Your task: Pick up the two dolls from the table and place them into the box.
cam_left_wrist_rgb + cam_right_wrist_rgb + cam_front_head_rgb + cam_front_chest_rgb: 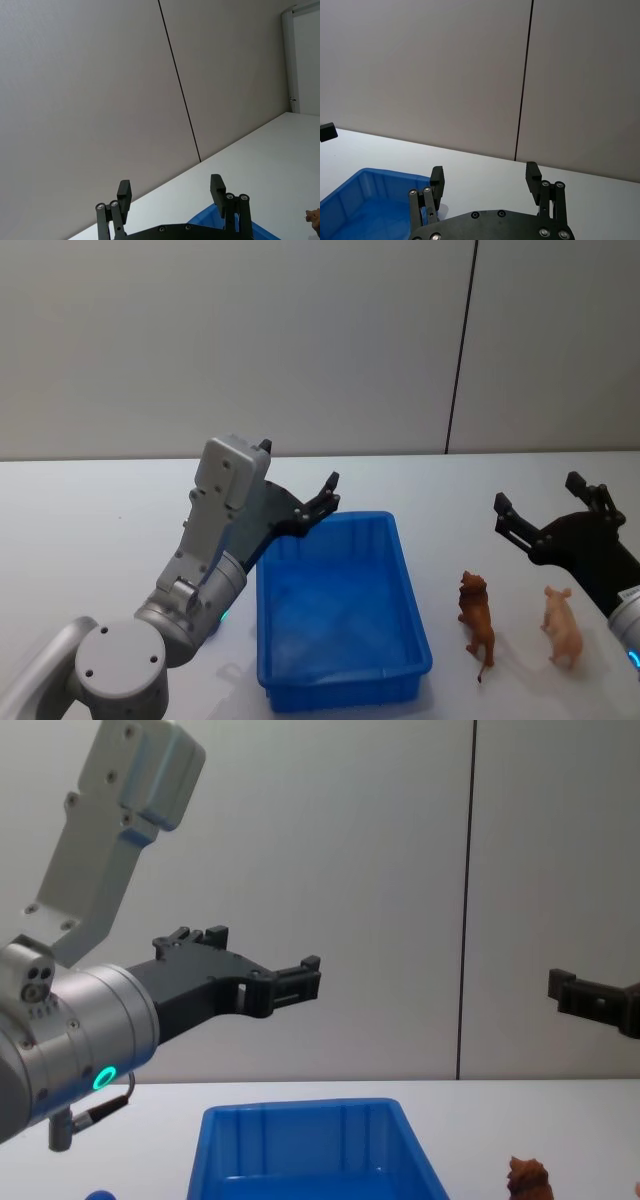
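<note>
nearest, in the lower right of the head view, the reddish-brown doll (477, 618) and the pale peach doll (563, 628) stand upright on the white bench (120, 520), side by side but apart. the brown one is just right of the blue box (345, 690) and not touching it. the box sits at lower centre, its long side running away from the robot. the right end effector (540, 495) is above both dolls in the frame and farther back, its fingers spread and gripping nothing. the chest view adds height: it hangs at the right edge, well up off the bench, with the brown doll far below it at lower right. the left end effector (170, 186), likewise released and spread, is by the box's far left corner, and the chest view shows it raised well above the rim. at that view's bottom left edge is a small blue shape (98, 1196), too little showing to tell what. bare bench lies between box and dolls and behind them up to the grey wall (300, 340)
</note>
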`<state>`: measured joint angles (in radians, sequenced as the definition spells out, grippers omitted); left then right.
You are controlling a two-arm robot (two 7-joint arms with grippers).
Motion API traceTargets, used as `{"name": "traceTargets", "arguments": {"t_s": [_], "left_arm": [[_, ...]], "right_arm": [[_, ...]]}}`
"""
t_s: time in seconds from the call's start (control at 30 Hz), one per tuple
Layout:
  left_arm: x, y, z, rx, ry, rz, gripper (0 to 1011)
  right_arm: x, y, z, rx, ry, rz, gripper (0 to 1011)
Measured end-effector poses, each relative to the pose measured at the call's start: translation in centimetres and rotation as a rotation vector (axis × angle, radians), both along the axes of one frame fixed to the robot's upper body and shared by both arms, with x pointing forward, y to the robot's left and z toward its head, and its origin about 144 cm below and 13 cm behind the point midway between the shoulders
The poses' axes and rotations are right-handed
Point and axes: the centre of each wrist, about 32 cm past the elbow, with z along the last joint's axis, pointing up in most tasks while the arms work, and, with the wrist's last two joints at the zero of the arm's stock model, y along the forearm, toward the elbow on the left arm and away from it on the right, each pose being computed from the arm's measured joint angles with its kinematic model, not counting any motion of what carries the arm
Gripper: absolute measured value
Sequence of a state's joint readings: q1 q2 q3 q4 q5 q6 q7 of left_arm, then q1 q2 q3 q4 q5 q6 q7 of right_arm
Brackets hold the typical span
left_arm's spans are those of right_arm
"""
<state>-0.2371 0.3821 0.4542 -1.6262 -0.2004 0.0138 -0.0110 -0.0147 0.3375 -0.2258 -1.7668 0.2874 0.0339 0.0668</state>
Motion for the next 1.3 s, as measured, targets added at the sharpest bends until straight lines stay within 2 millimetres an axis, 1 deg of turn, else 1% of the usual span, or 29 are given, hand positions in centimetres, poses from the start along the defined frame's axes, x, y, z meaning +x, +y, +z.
{"name": "traceTargets", "arguments": {"t_s": [1.3], "left_arm": [[0.0,0.0,0.0,0.0,0.0,0.0,1001]], "right_arm": [[0.0,0.0,0.0,0.0,0.0,0.0,1001]]}}
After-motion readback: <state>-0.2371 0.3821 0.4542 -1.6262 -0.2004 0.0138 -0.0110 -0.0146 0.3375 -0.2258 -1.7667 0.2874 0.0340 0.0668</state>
